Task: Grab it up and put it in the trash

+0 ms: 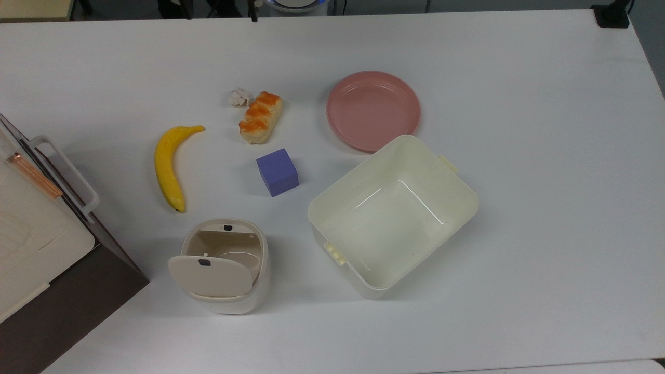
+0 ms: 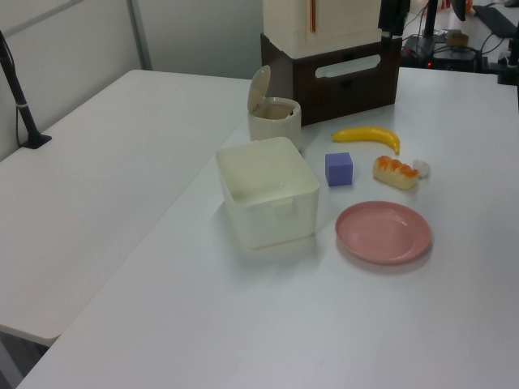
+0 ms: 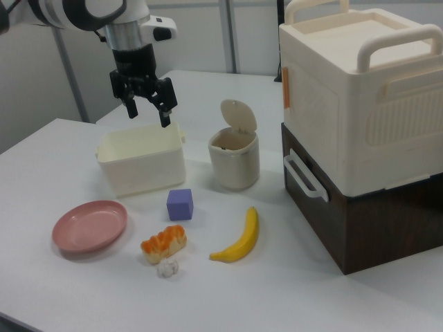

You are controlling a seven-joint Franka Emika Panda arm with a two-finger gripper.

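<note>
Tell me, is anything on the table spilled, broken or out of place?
Nothing is spilled or broken. The one piece of litter is the crumpled paper wad, lying beside the bread roll. The trash bin stands upright, lid open.

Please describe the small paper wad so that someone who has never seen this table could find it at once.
In the top view, start at the pink plate and go left to the orange-topped bread roll. The paper wad lies just off the roll's upper left end. It is off-white, crumpled and lumpy, and much smaller than the roll.
</note>
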